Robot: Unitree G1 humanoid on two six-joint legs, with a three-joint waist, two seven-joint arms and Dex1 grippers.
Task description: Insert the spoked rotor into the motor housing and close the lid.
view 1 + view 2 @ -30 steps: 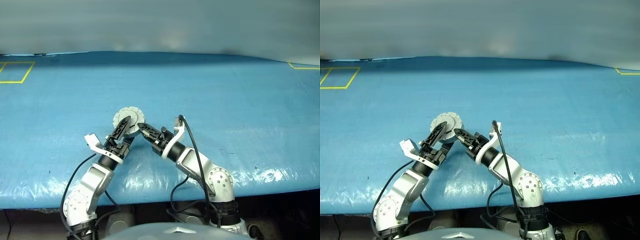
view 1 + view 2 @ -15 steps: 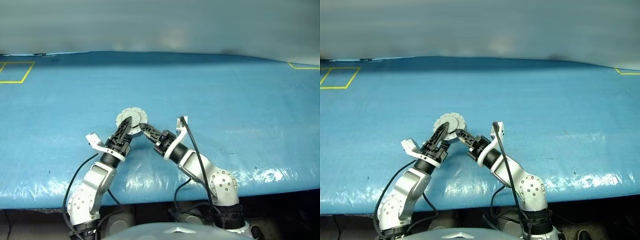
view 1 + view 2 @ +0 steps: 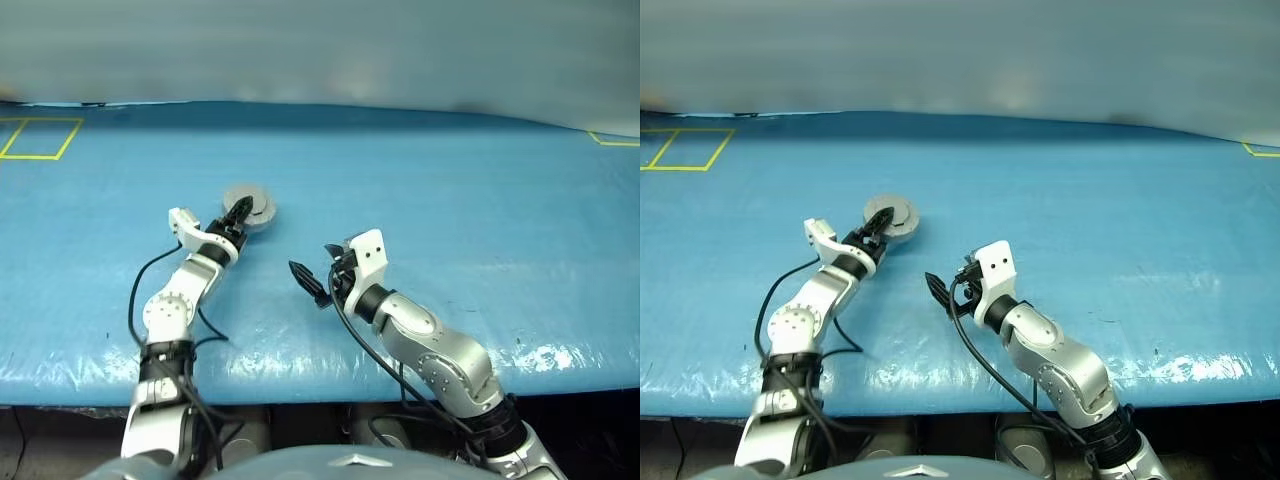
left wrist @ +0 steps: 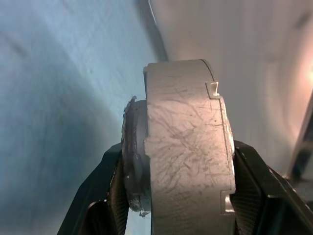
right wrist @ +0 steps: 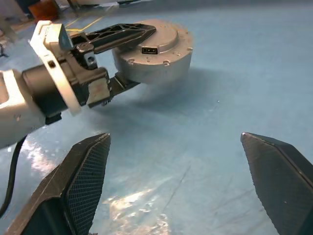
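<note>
The motor housing is a round grey puck with a small socket in its side wall, and the lid's plain grey face lies shut over it. My left gripper is stretched far forward and is shut on this puck, one finger over the top face and one beneath. In the left wrist view the puck stands edge-on between the two black fingers. I cannot tell whether it rests on the blue table. My right gripper hangs open and empty nearer to me, well apart from the puck. The spoked rotor is hidden.
A blue plastic sheet covers the whole table, wrinkled and shiny near its front edge. Yellow tape squares mark the far left corner and the far right edge. A pale wall runs behind the table.
My right gripper has let go of the puck, opened wide, rolled and drawn back. My left arm has stretched forward and left with the puck in its fingers.
</note>
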